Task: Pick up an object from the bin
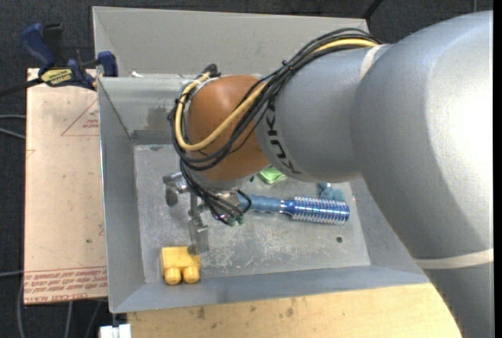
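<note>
The gripper (201,244) hangs low over the front left part of the bin, under the arm's orange cover. Its tip stands just above and slightly right of a small yellow block (180,266) with two rounded knobs, which lies near the bin's front wall. Whether the tip touches the block cannot be told. A blue hairbrush (302,208) with a bristled head lies on the floor to the gripper's right, handle end pointing toward it. A small green thing (271,176) peeks out from beneath the cover, behind the brush.
The thick grey arm reaches in from the right and hides the bin's right and rear floor. A small light-blue piece (325,189) lies just behind the brush head.
</note>
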`<control>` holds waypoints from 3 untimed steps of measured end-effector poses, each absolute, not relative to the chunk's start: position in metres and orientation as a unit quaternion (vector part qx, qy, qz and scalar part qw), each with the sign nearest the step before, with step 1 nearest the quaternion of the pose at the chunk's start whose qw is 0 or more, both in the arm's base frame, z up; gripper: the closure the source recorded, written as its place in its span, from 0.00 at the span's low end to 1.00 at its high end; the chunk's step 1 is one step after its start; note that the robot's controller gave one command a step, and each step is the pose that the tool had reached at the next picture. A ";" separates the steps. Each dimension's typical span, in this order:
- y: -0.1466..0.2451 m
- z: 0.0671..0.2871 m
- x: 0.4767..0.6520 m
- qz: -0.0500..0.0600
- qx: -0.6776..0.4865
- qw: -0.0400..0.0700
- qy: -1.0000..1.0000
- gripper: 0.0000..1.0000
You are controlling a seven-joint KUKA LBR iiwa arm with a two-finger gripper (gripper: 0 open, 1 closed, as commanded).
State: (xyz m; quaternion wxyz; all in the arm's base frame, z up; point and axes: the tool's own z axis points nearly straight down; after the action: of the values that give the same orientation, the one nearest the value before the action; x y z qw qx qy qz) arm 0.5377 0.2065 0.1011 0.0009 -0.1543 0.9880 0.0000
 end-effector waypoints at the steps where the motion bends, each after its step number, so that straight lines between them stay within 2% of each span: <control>1: 0.209 0.100 0.481 0.001 -0.331 0.002 0.944 0.00; 2: 0.215 0.073 0.484 0.000 -0.444 0.009 0.896 0.00; 3: 0.206 0.070 0.480 0.001 -0.610 0.001 0.792 0.00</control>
State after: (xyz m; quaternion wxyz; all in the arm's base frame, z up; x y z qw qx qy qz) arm 0.4804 0.2060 0.0699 0.0013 -0.6104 0.7921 0.0007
